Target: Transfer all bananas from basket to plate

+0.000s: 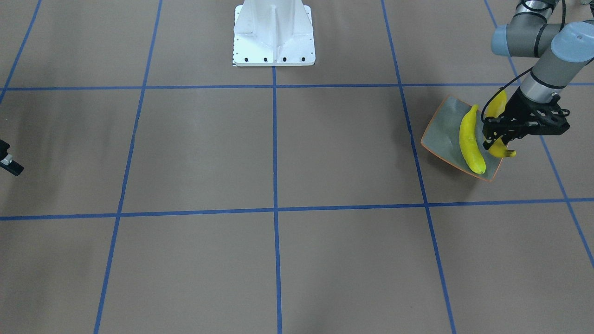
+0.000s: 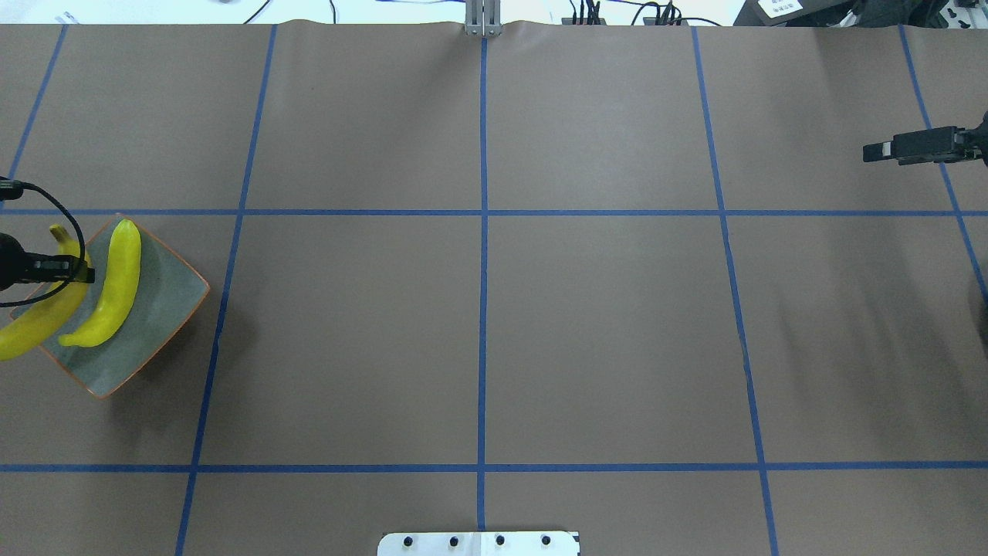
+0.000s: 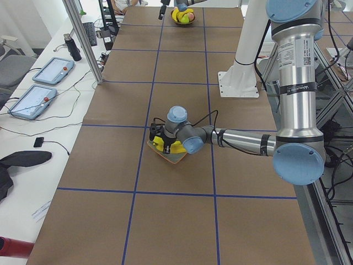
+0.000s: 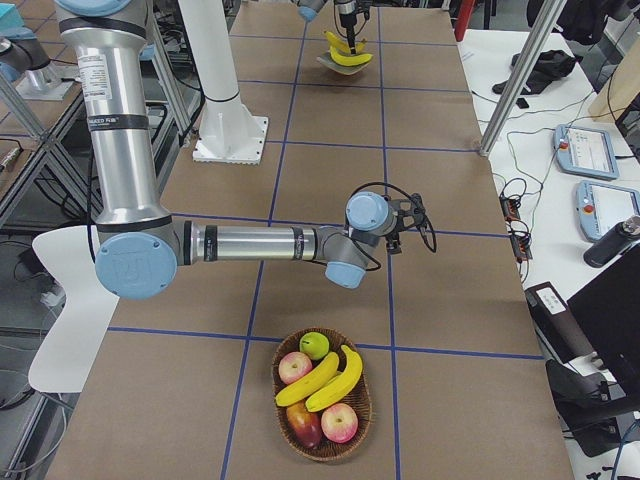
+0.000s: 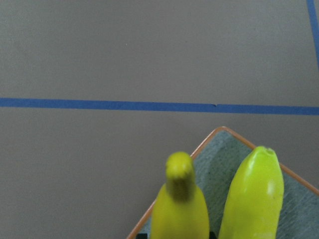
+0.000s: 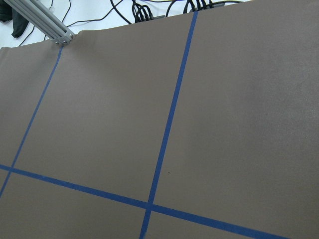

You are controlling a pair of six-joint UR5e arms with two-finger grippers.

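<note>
The grey-blue plate (image 1: 443,134) (image 2: 158,305) with an orange rim sits near the table's left end. One yellow banana (image 1: 469,141) (image 2: 114,286) (image 5: 251,194) lies on it. A second banana (image 1: 499,104) (image 2: 35,324) (image 5: 179,209) hangs over the plate's outer edge, and my left gripper (image 1: 491,139) (image 2: 81,272) is shut on it. In the exterior right view the wicker basket (image 4: 280,395) at the table's right end holds two more bananas (image 4: 335,380). My right gripper (image 2: 868,152) (image 1: 16,169) hovers far from both with nothing in it; its fingers are wide apart.
Apples (image 4: 295,367) share the basket with the bananas. The white robot base (image 1: 274,32) stands at the table's rear middle. Beside the table, a desk carries tablets (image 3: 52,69) and cables, and a metal post (image 3: 83,38) rises at its edge.
</note>
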